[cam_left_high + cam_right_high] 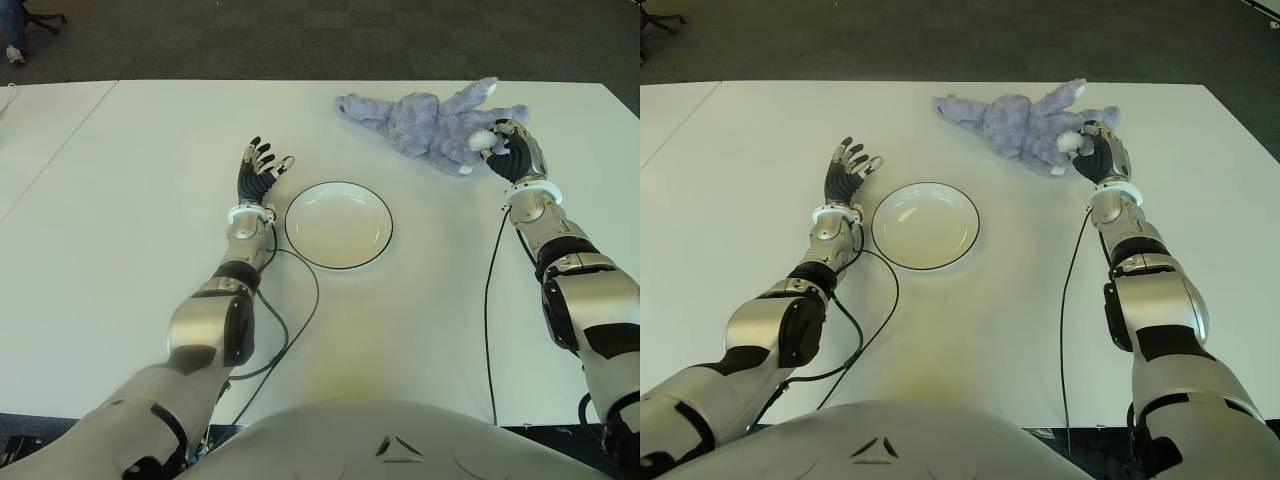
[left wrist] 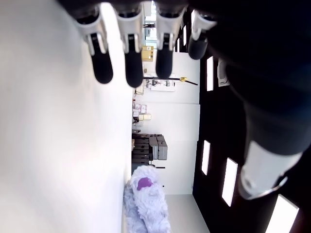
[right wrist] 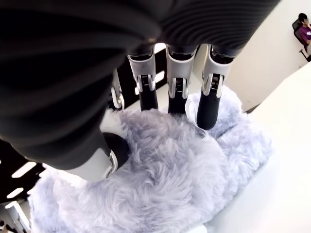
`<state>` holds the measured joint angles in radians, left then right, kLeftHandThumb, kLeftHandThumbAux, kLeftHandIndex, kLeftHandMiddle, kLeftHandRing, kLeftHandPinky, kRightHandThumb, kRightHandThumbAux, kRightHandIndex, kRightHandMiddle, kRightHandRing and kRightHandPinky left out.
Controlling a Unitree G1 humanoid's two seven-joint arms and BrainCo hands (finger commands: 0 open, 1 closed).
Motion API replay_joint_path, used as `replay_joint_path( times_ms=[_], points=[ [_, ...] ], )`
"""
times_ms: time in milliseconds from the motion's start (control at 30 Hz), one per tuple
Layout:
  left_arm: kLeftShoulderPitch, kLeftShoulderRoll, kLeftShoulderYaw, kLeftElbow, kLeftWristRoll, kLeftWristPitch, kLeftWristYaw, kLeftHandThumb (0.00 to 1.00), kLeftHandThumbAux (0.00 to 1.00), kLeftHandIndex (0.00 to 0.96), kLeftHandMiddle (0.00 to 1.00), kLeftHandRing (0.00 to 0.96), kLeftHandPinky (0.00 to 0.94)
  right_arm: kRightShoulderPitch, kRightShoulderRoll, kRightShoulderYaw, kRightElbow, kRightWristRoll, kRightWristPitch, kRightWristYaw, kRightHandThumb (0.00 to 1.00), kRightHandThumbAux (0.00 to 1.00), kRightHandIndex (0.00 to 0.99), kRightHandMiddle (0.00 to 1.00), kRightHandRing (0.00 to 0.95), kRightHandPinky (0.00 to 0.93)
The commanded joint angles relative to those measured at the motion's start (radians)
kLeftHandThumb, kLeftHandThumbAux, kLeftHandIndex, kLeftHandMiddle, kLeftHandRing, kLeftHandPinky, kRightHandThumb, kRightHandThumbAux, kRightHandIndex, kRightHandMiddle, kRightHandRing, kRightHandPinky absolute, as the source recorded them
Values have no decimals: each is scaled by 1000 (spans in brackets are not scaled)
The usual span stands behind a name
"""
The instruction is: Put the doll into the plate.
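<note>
Lying outside plate [image 1: 339, 225]: doll [image 1: 425, 122], under right hand [image 1: 512, 150].

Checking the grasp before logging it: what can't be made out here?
- Right wrist view: the right hand has fingers sunk in the doll; whether they close firmly is hidden by fur.
- Eye views: the doll's underside is hidden against the table.
- Left wrist view: the plate is out of frame; left hand is open.

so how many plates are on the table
1. The white plate with a dark rim sits empty mid-table, just right of the open left robot hand. The plush doll lies beyond it to the right, under the right robot hand.
</note>
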<state>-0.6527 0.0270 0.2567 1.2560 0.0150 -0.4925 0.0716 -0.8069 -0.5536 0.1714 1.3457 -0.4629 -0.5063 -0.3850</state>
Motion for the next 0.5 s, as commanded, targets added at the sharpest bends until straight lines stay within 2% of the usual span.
replay_joint_path(
  times_ms=[33, 267, 500],
  points=[
    [117, -46, -3, 88, -3, 103, -6, 1, 742, 34, 143, 166, 190, 28, 14, -20, -4, 24, -43, 6, 696, 717, 428, 539, 570, 546],
    [116, -43, 0, 89, -7, 118, -7, 0, 743, 41, 156, 178, 216, 37, 12, -40, -10, 46, -106, 23, 696, 717, 429, 564, 579, 541],
    [118, -39, 0, 90, -4, 108, -11, 0, 730, 42, 162, 185, 204, 37, 15, -45, -31, 55, -198, 25, 695, 718, 429, 582, 586, 541]
  ],
)
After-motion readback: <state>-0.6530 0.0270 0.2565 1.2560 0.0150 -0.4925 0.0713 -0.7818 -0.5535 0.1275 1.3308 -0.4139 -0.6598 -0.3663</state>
